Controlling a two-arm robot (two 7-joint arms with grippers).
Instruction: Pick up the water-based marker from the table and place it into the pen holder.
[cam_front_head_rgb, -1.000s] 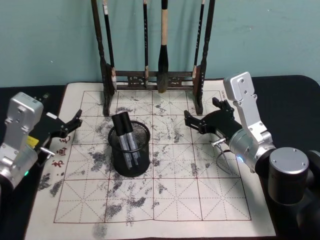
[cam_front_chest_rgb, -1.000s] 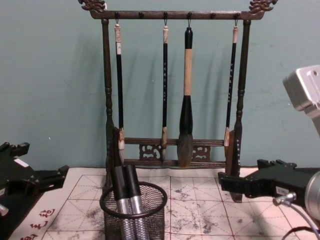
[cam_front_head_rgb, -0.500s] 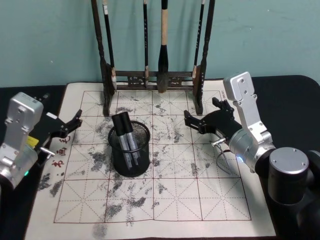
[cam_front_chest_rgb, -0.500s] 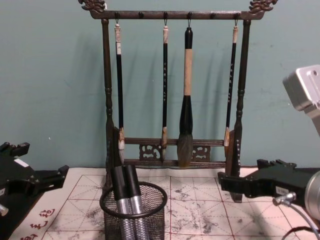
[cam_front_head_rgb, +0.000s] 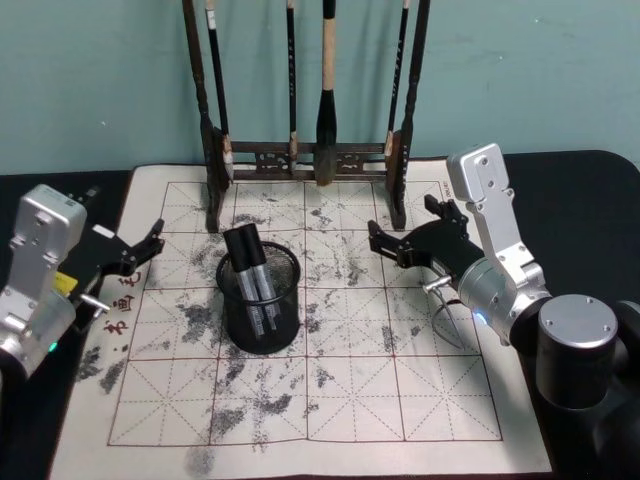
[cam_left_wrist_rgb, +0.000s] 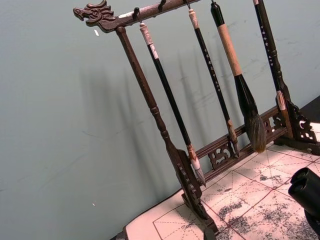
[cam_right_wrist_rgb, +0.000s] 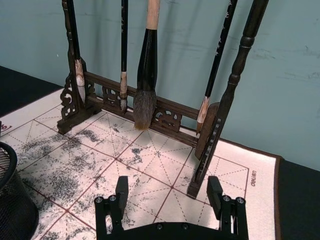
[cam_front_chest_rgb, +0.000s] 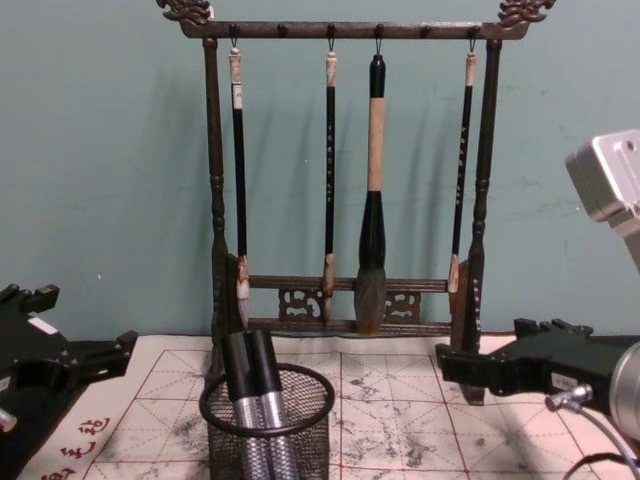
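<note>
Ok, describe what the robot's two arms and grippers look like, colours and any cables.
Both arms have silver-grey boxy housings ending in black grippers: the left gripper and the right gripper. The right arm adds a rounded silver joint, a dark cylinder with a grey cap, and a thin loop of cable. The left arm carries a yellow label.

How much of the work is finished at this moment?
Apparently all of it. Two markers stand in the pen holder, leaning on its rim. The left gripper and right gripper hover open and empty at either side. No marker lies on the mat.
</note>
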